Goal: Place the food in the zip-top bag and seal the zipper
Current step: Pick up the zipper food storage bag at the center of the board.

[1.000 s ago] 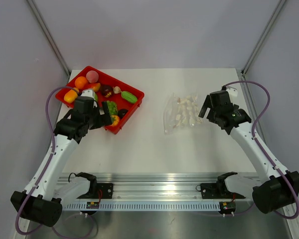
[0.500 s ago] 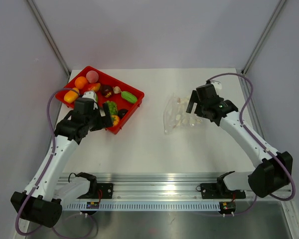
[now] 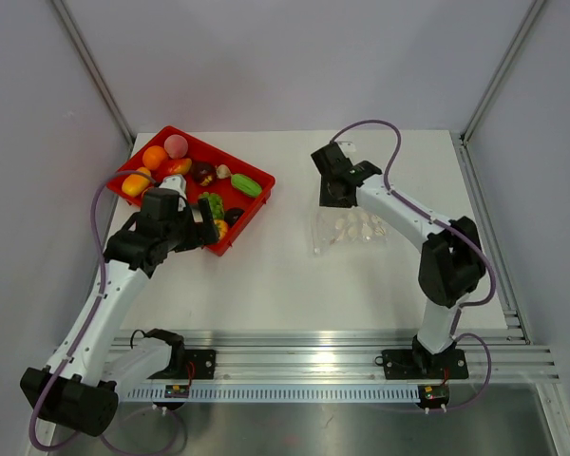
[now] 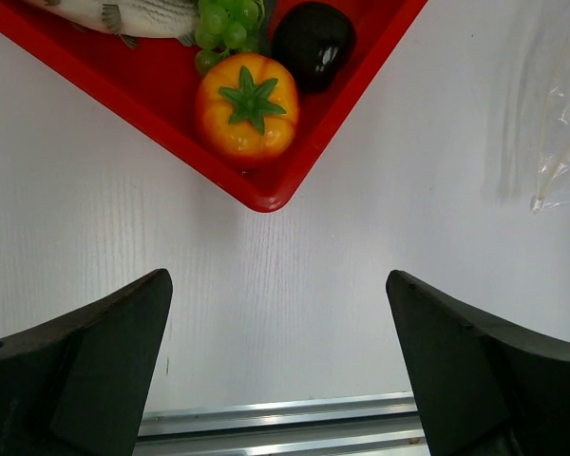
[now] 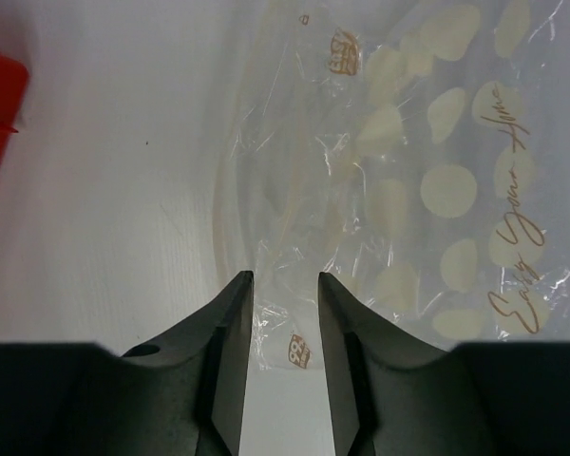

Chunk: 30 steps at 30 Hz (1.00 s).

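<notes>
Clear film first: the zip-top bag [image 3: 350, 228] is lying flat and crumpled on the table [image 3: 275, 285], right of centre and well apart from the red tray [image 4: 262, 198]. Nothing seems to be sitting inside it. All the food [image 3: 201, 173] is sitting in the tray. My read: bag prep is happening before any loading.

Right hand [image 5: 283, 277] is reaching across to the bag's far-left corner and pointing down at it. Its jaws are standing narrowed with a slim gap, not pressed together. Film edge and a small printed logo are showing through that gap, so the bag is lying right under the tips. Whether the pads are touching the plastic, I cannot tell. Likely reason for that spot: it is going for an edge to lift or spread the mouth, since a flat pouch is taking no food.

Left hand [image 4: 276, 275] is hovering just off the tray's near corner, jaws spread wide, holding nothing. I'd guess it is sitting staged for a pick. Closest to it is the orange tomato [image 4: 246, 106], tucked in that corner just ahead of the tips and apart from them. The dark purple piece [image 4: 312, 43] and green grapes [image 4: 230, 19] are sitting just behind the tomato.

Risk: film this thin is likely going to slide, dragging the whole bag on a one-sided pinch.
</notes>
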Tool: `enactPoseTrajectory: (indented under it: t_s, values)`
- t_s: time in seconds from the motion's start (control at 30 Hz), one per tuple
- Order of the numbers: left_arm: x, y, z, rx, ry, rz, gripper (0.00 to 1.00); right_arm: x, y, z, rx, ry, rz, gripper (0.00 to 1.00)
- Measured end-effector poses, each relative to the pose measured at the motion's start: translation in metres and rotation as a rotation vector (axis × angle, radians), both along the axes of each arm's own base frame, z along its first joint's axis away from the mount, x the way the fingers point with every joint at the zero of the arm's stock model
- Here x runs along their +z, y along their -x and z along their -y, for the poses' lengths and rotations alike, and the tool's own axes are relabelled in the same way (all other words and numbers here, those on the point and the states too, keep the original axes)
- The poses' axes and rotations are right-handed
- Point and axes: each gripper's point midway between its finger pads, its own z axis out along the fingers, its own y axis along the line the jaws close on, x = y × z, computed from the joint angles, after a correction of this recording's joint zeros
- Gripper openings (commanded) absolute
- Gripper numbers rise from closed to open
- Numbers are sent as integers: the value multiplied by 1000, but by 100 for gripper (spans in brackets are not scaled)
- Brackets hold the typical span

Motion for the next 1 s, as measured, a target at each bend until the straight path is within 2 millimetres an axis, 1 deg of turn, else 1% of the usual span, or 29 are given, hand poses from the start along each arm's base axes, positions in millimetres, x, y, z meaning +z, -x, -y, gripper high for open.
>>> enactPoseTrajectory:
  t_s: [0.03,0.1,0.23,0.33,0.47,0.53,0.57,0.6,0.63,0.67,0.7,0.77,0.87,0.93,1.0]
  values:
    - [1,1,0,0,0,1,99,-8,-2,-3,8,7,-18,46]
    - [1,2,0,0,1,2,99,-22,-6,-7,16,27,-50,48]
    - [1,3,-1,-1,-1,-1,99,-46,-12,-10,17,67,-98,50]
    - [-1,5,-3,0,-11,-10,99,-58,-16,-10,15,93,-120,50]
    - [-3,6,-4,-2,-21,-18,99,-68,-24,-11,7,121,-125,49]
    - [-3,7,-4,-2,-23,-20,99,-76,-26,-10,3,139,-133,47]
    - [-3,7,-4,-2,-23,-22,99,-80,-26,-9,3,145,-141,45]
    - [-4,8,-4,-3,-24,-24,99,-85,-26,-8,3,151,-150,35]
    - [-4,8,-5,-3,-25,-25,99,-90,-26,-8,7,161,-159,29]
    - [-4,9,-5,-4,-26,-28,99,-95,-27,-7,10,168,-167,16]
    - [-4,9,-5,-5,-26,-28,99,-98,-27,-6,14,177,-175,0]
    - [-4,11,-5,-6,-27,-23,99,-102,-27,-4,15,182,-185,0]
    - [-3,17,-5,-22,-19,0,99,-95,-26,-5,23,161,-168,0]
    - [3,23,1,-54,15,22,97,-84,-16,-6,53,117,-158,0]
    - [11,25,13,-103,71,45,92,-64,-3,-7,84,59,-135,0]
